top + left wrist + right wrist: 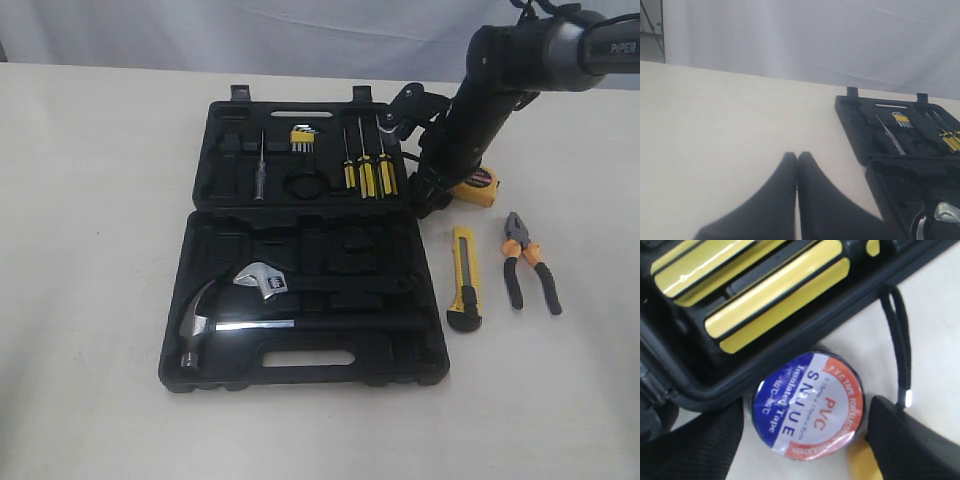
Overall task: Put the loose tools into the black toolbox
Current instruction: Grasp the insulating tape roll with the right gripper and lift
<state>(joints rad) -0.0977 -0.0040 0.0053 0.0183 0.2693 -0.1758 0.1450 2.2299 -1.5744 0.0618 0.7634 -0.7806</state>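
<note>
A cream table (90, 200) before a white curtain (790, 40) carried the open black toolbox (300, 375), with the yellow-black utility knife (465, 278) and the orange-and-black-handled pliers (528, 262) lying apart on the table beside its right wall in the exterior view. The right gripper (807, 402) stood just outside the lid's rim, fingers (690, 450) open on opposite sides of the small dark tape roll (807, 407), which lay flat on the table, label up, near the yellow tape measure (482, 188). The left gripper (797, 156) hung over the table left of the toolbox, fingertips pressed together, holding nothing
</note>
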